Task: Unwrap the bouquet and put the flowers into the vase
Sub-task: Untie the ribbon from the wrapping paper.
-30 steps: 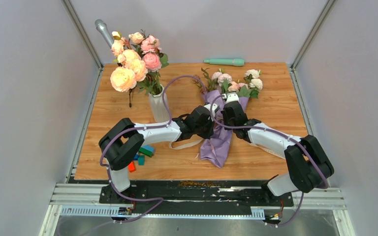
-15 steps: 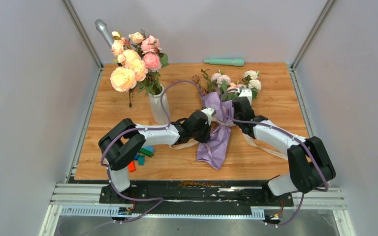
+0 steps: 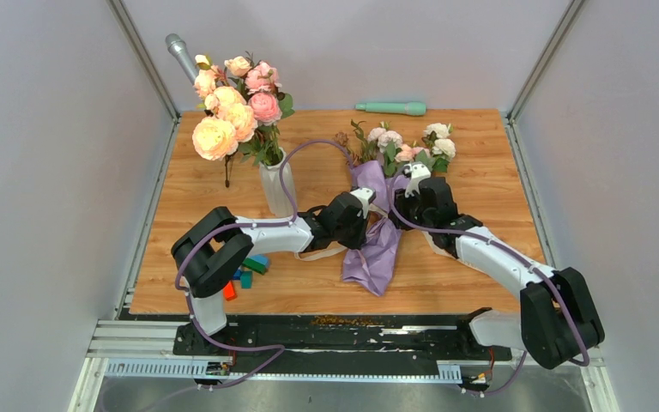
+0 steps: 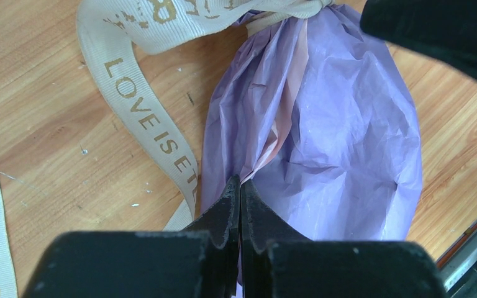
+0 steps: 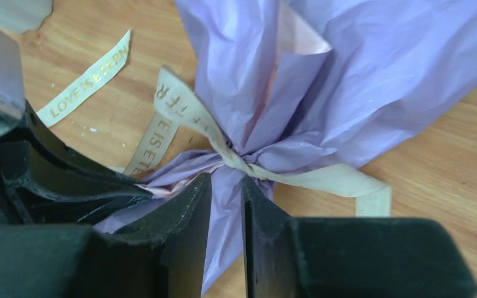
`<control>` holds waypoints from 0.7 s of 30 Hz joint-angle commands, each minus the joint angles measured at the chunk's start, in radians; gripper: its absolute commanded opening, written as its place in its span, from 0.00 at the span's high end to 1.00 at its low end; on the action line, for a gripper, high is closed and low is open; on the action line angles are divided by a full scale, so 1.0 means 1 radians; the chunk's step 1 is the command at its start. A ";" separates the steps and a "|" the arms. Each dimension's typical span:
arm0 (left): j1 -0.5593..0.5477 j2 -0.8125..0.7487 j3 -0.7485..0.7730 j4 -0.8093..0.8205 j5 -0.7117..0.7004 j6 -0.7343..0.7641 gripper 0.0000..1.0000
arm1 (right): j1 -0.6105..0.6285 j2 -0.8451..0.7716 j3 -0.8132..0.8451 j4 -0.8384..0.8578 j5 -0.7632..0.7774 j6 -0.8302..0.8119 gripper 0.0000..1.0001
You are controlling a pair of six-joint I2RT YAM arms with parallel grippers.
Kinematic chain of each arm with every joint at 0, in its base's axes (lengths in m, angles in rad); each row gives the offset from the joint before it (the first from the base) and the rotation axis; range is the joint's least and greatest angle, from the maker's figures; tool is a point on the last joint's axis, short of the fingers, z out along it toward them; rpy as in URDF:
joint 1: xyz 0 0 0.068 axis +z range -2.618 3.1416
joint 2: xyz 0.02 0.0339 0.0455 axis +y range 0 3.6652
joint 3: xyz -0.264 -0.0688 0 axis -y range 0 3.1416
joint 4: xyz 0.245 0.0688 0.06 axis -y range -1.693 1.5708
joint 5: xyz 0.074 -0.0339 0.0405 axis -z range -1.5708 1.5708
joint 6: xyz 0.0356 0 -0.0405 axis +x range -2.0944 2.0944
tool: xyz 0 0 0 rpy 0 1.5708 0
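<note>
Right wrist view: the bouquet (image 5: pixel 348 62) is seen lying wrapped on the surface (image 5: pixel 441 155), its ribbon knot (image 5: pixel 233 155) still tied just ahead of the narrowly parted right hand (image 5: pixel 227 183), while the left hand (image 4: pixel 241 183) is pressed shut over the paper tail and none of the bouquet's flowers (image 3: pixel 408 142) are yet placed in the vase (image 3: pixel 276 189).

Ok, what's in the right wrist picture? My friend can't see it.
Crinkly lilac wrapping paper with a pink inside lies on a wooden table, pinched tight by a beige ribbon with gold letters. At the bottom, the right gripper's two black fingers stand slightly apart just below the knot, paper showing between them.
</note>
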 commanded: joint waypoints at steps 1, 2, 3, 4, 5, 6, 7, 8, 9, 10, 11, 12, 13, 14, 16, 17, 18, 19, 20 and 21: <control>0.009 -0.033 0.027 -0.033 -0.014 0.012 1.00 | -0.002 0.021 -0.011 0.055 -0.097 -0.014 0.76; 0.010 -0.034 0.028 -0.033 -0.015 0.013 1.00 | -0.001 0.020 -0.016 0.058 -0.095 -0.011 0.76; 0.011 -0.035 0.028 -0.033 -0.015 0.013 1.00 | -0.001 0.017 -0.023 0.063 -0.092 -0.009 0.76; 0.012 -0.035 0.028 -0.033 -0.015 0.014 1.00 | -0.002 0.015 -0.030 0.068 -0.086 -0.008 0.76; 0.012 -0.035 0.027 -0.033 -0.015 0.015 1.00 | -0.002 0.016 -0.035 0.072 -0.078 -0.008 0.76; 0.014 -0.036 0.027 -0.033 -0.013 0.016 1.00 | -0.001 0.020 -0.040 0.074 -0.069 -0.013 0.76; 0.014 -0.034 0.027 -0.044 -0.012 0.016 1.00 | -0.002 0.025 -0.041 0.074 -0.060 -0.016 0.76; 0.014 -0.034 0.028 -0.052 -0.011 0.016 1.00 | -0.002 0.032 -0.041 0.075 -0.054 -0.019 0.76; 0.014 -0.034 0.028 -0.057 -0.011 0.016 1.00 | -0.002 0.040 -0.038 0.075 -0.047 -0.020 0.75; 0.014 -0.034 0.028 -0.058 -0.010 0.016 1.00 | -0.002 0.048 -0.035 0.075 -0.039 -0.019 0.75; 0.014 -0.034 0.028 -0.059 -0.010 0.015 1.00 | -0.002 0.055 -0.032 0.075 -0.026 -0.015 0.75; 0.014 -0.034 0.027 -0.059 -0.010 0.015 1.00 | -0.002 0.060 -0.028 0.075 -0.021 -0.013 0.75; 0.014 -0.034 0.026 -0.060 -0.009 0.015 1.00 | -0.002 0.066 -0.025 0.075 -0.017 -0.009 0.75; 0.014 -0.034 0.026 -0.060 -0.009 0.015 1.00 | -0.001 0.072 -0.022 0.096 -0.015 -0.006 0.75; 0.014 -0.034 0.026 -0.061 -0.007 0.015 1.00 | -0.001 0.082 -0.014 0.111 -0.015 0.005 0.75; 0.014 -0.034 0.026 -0.061 -0.006 0.015 1.00 | -0.001 0.087 -0.011 0.115 -0.014 0.009 0.75; 0.014 -0.035 0.026 -0.063 -0.006 0.016 1.00 | -0.002 0.092 -0.007 0.118 -0.013 0.012 0.75; 0.014 -0.034 0.026 -0.063 -0.006 0.016 1.00 | -0.001 0.097 -0.002 0.121 -0.013 0.014 0.75; 0.014 -0.034 0.026 -0.064 -0.005 0.016 1.00 | -0.001 0.100 0.001 0.123 -0.013 0.016 0.75; 0.014 -0.034 0.026 -0.064 -0.005 0.018 1.00 | -0.001 0.104 0.004 0.124 -0.013 0.018 0.75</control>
